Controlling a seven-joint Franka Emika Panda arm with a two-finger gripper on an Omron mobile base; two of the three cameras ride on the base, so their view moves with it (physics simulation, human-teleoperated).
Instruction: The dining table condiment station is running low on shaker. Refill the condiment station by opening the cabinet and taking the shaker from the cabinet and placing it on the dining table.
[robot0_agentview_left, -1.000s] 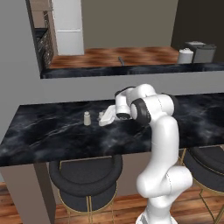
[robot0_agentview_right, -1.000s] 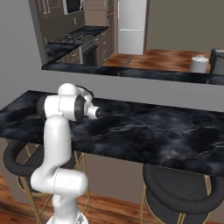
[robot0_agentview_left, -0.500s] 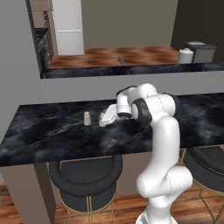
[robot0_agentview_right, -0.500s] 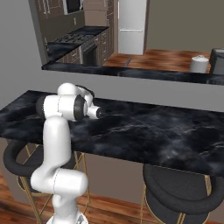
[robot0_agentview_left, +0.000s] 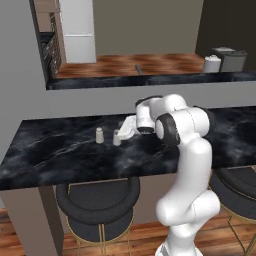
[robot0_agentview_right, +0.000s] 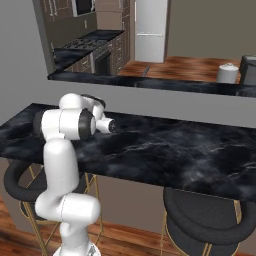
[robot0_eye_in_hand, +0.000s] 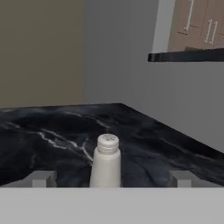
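Shaker (robot0_eye_in_hand: 106, 162) stood upright on dining table (robot0_agentview_left: 60, 155), gripper (robot0_eye_in_hand: 109, 178) wide open around it, holding nothing; looked light, rigid, tippy—grip mid-body.

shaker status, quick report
Gripper open, fingers either side of the shaker. Shaker upright on the dining table, not gripped. A second shaker stands apart to one side; nothing in the way.

Two shakers stand on the tabletop (robot0_agentview_left: 60, 155) at centre left; two stools (robot0_agentview_left: 97, 197) sit below, lower frame.
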